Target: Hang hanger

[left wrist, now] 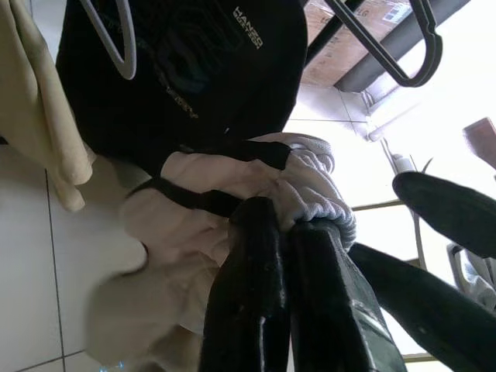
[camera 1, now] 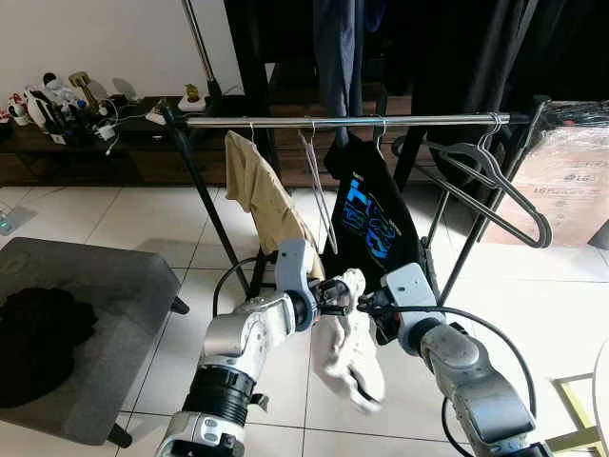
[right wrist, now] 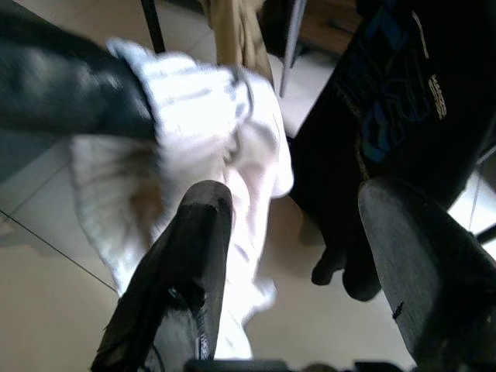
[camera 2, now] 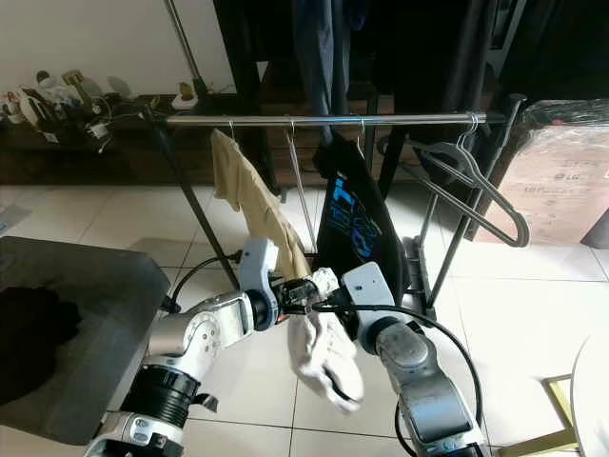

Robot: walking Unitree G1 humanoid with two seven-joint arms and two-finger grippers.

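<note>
A white garment (camera 1: pixel 350 347) hangs low in front of the clothes rack's metal rail (camera 1: pixel 428 120). My left gripper (camera 1: pixel 339 291) is shut on its ribbed top edge (left wrist: pixel 318 205), where black stripes run across the cloth. Just right of the garment (right wrist: pixel 209 116), my right gripper (right wrist: pixel 310 225) is open and holds nothing. The rail carries a beige shirt (camera 1: pixel 257 195), an empty grey hanger (camera 1: pixel 319 186), a black T-shirt with blue print (camera 1: pixel 371 214) and empty dark hangers (camera 1: pixel 495 186) at its right end.
A grey padded stool (camera 1: pixel 114 286) with a black cloth (camera 1: pixel 38 333) stands at the left. A cardboard box (camera 1: pixel 571 181) sits behind the rack's right end. A low dark shelf with clutter (camera 1: pixel 67 114) runs along the back wall. White tiles cover the floor.
</note>
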